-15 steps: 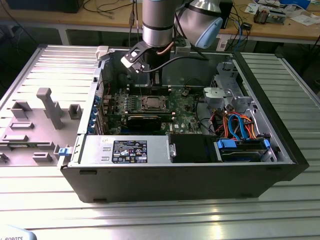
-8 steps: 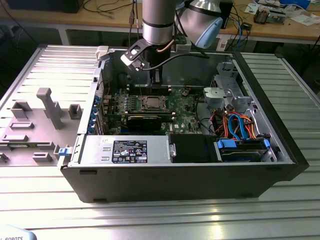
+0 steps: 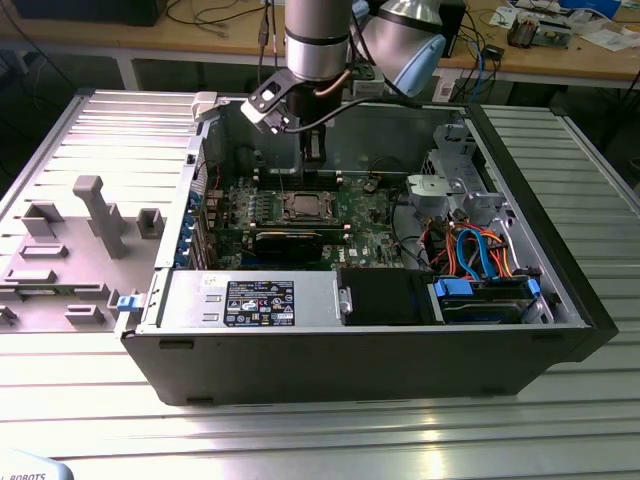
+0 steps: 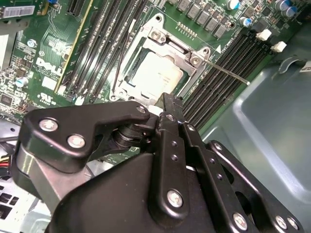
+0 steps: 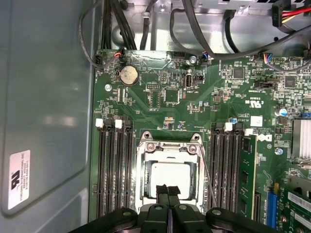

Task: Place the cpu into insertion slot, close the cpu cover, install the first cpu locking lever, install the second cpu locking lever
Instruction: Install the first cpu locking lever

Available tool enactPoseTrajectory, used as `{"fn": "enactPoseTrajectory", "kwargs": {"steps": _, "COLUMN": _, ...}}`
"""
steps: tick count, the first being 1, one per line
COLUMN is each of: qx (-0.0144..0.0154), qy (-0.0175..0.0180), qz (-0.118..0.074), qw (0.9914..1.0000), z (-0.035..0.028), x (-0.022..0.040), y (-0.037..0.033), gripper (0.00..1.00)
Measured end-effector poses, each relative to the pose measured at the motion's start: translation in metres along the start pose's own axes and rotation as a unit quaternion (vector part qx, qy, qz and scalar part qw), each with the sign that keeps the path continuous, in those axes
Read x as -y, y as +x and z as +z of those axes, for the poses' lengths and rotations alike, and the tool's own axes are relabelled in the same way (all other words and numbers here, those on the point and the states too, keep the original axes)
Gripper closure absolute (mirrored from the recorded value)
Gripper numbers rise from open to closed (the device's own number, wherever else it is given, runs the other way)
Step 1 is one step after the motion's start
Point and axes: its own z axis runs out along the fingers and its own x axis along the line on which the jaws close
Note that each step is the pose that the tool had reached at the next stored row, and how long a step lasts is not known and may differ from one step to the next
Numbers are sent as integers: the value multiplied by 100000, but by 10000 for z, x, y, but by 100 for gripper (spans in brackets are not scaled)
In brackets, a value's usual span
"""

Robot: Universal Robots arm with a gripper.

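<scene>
Cpu point(image 5: 170, 173) just below fingers point(image 5: 163, 190) w/ tips together

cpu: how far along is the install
Done: the cpu sits in the insertion slot with the cpu cover down over it. In hand: the shut gripper hovers at the cover's edge, holding nothing. Left: a thin locking lever sticks out sideways, seemingly unlatched.

One robot arm point(image 3: 317, 40), one gripper point(image 5: 168, 188)
One open computer case point(image 3: 560, 300) on one slatted worktop point(image 3: 300, 440)
One green motherboard point(image 5: 204, 102)
One cpu point(image 5: 170, 172), one cpu cover point(image 5: 143, 174), two bolts point(image 4: 158, 35) on cover
Two thin lever rods point(image 4: 228, 74)
One coin cell point(image 5: 129, 75)
Four white memory-slot latches point(image 5: 98, 123)
One black expansion card point(image 3: 290, 240)
One grey fixture tray point(image 3: 60, 250)
</scene>
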Motion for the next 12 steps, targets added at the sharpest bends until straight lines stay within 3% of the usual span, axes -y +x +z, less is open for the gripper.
{"fn": "enactPoseTrajectory", "kwargs": {"steps": 12, "qx": 111, "qy": 1, "qz": 0, "qw": 100000, "z": -143, "x": -2, "y": 1, "gripper": 89}}
